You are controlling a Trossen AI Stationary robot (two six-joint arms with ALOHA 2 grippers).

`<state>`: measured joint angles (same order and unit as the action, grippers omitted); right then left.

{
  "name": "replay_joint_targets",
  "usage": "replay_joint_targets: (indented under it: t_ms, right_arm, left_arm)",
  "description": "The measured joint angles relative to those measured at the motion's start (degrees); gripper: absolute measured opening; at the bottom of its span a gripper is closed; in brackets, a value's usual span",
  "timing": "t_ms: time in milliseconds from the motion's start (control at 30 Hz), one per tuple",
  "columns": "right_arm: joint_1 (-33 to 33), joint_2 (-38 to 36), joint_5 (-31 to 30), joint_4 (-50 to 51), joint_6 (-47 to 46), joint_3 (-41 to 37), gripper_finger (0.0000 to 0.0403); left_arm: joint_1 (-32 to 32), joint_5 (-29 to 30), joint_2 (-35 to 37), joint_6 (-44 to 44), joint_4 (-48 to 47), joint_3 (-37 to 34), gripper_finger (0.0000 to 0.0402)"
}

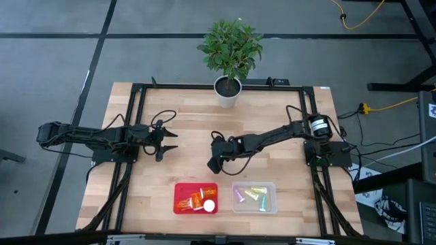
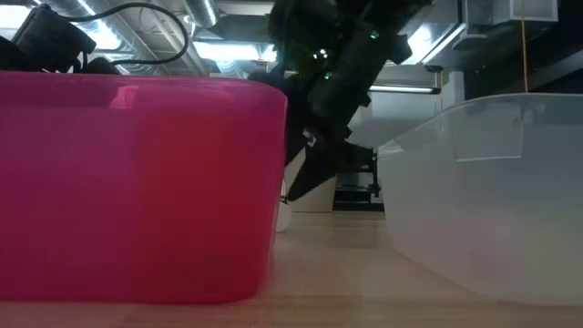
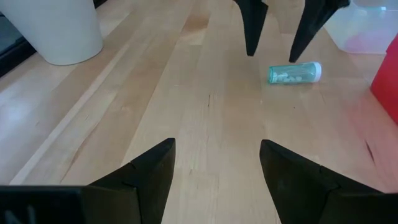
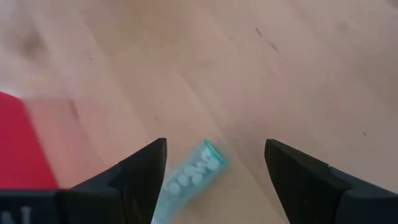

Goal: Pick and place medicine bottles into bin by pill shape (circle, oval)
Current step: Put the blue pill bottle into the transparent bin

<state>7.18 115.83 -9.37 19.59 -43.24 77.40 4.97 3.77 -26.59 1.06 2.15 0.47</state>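
Note:
A teal medicine bottle (image 3: 294, 73) with round white pills and a white cap lies on its side on the wooden table, between the plant pot and the bins. It also shows in the right wrist view (image 4: 189, 177). My right gripper (image 4: 214, 146) is open and points down just above it, with its fingers (image 3: 252, 25) on either side and apart from it. In the high view my right gripper (image 1: 214, 163) hides the bottle. My left gripper (image 1: 167, 141) is open and empty at the table's left, facing the bottle. Orange bottles (image 1: 194, 201) lie in the red bin (image 1: 179, 188), and pastel bottles (image 1: 253, 196) lie in the clear bin (image 1: 272, 186).
A white pot (image 1: 227, 92) with a green plant stands at the table's far edge, and it also shows in the left wrist view (image 3: 59, 28). The red bin (image 2: 137, 182) and the clear bin (image 2: 492, 200) stand side by side near the front edge. Bare wood lies between the arms.

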Motion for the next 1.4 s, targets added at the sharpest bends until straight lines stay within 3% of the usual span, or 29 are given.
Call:
replay_joint_targets:
  t_ms: [133,300,600,800,1067,1400]
  right_arm:
    - [0.17,3.69,0.04,7.32,-0.02,4.91,0.0273]
    - [0.22,8.18,2.23,9.67,2.77,9.76,0.0273]
    - [-0.50,9.14,0.62,18.76,10.09,13.93,0.0273]
    - [-0.96,8.90,-1.36,24.04,19.23,20.62,0.0273]
    - [1.15,8.85,1.73,42.84,32.99,28.05,0.0273]
    - [4.15,8.85,1.88,40.72,54.75,26.13,0.0273]
  left_arm:
    - [-0.02,0.00,-0.01,-0.04,0.00,0.00,0.0228]
    - [-0.02,0.00,0.00,-0.09,0.00,0.00,0.0228]
    - [-0.02,0.00,-0.02,-0.15,-0.02,0.00,0.0228]
    - [-0.02,0.00,-0.02,-0.16,-0.02,0.01,0.0228]
    - [-0.02,0.00,-0.02,-0.21,-0.04,0.00,0.0228]
    - [-0.01,0.00,-0.01,-0.22,-0.04,0.01,0.0228]
